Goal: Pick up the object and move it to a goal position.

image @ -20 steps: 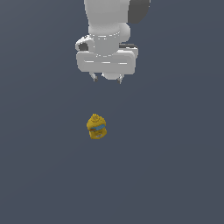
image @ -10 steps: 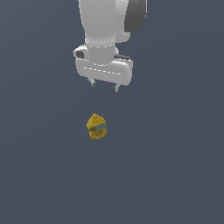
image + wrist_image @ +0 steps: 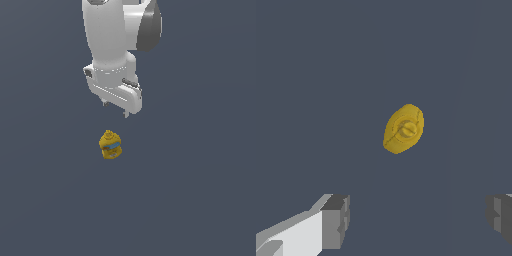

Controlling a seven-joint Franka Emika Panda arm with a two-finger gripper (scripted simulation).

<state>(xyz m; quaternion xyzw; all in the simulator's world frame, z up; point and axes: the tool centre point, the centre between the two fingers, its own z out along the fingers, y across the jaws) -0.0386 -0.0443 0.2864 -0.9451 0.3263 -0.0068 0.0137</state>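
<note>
I see my gripper point(image 3: 115, 109) with its 2 fingers point(image 3: 336, 221) spread wide and empty, hanging above the upright yellow squeeze bottle point(image 3: 110, 145) on the dark grey floor point(image 3: 200, 200), its blue-and-red label too small to read.

Exterior high, frontal; wrist straight down; shared bottle point(image 3: 110, 145).

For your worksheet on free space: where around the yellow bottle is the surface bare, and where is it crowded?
The grey surface is bare on every side of the yellow bottle, out to the exterior view's edges. The only crowding is overhead: the gripper hangs above the bottle, jaws open, not touching it.
</note>
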